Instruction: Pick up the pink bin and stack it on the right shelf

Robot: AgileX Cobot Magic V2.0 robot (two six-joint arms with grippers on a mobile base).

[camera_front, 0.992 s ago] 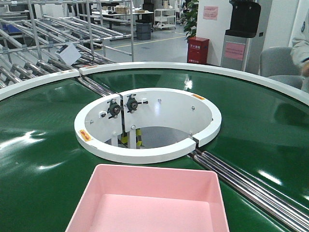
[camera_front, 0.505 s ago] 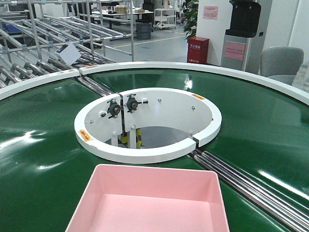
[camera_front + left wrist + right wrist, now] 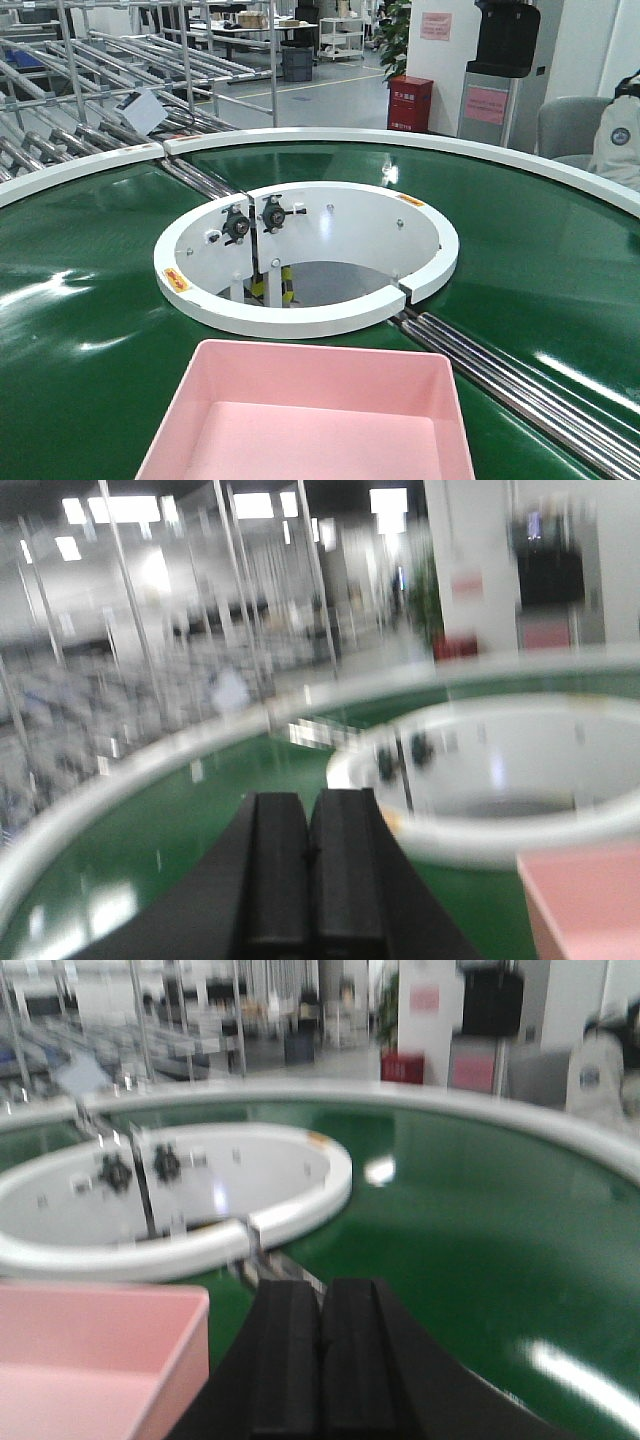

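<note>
The pink bin (image 3: pixel 315 415) sits on the green conveyor belt (image 3: pixel 80 300) at the near edge of the front view, empty inside. Its corner shows at the lower right of the left wrist view (image 3: pixel 590 900) and at the lower left of the right wrist view (image 3: pixel 95 1360). My left gripper (image 3: pixel 310 810) is shut and empty, to the left of the bin. My right gripper (image 3: pixel 322 1295) is shut and empty, to the right of the bin. Neither touches the bin. The right shelf is out of view.
A white ring (image 3: pixel 305 255) surrounds the belt's open centre beyond the bin. Steel rollers (image 3: pixel 520 385) cross the belt at the right. A white outer rim (image 3: pixel 420 140) bounds the belt. A person in a pale jacket (image 3: pixel 620 135) is at the far right.
The bin and belt look unchanged in the front view. More of the person has come into view at the far right edge.
</note>
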